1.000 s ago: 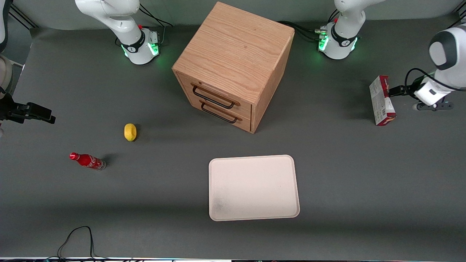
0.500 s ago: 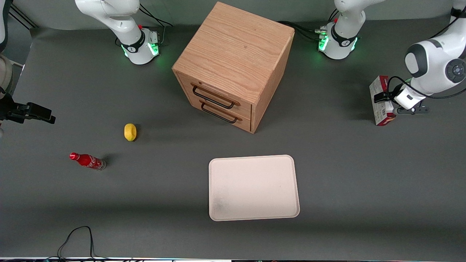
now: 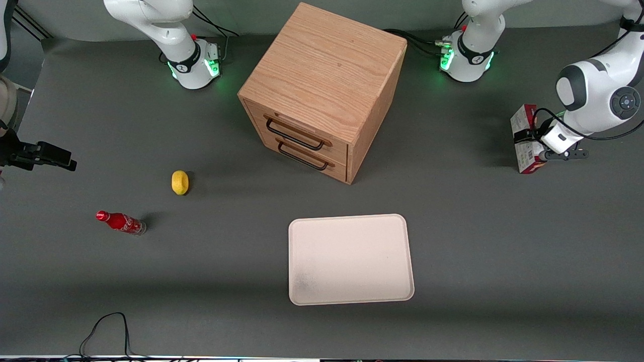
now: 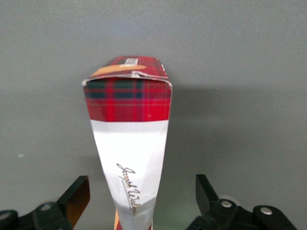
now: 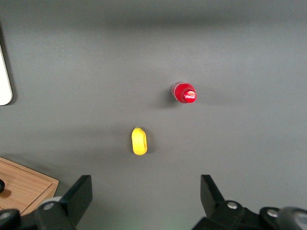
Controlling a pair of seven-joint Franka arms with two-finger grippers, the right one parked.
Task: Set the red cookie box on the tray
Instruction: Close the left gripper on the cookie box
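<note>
Your gripper (image 4: 139,203) is spread wide, its fingers (image 4: 76,199) straddling the red cookie box (image 4: 128,143) without touching, so closing should pinch the thin faces. The box stands on edge, well apart from the tray (image 3: 350,259), toward the working arm's end.

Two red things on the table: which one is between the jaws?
The cookie box, standing at the working arm's end; the open gripper straddles it without touching. The cola bottle stands toward the parked arm's end.
</note>
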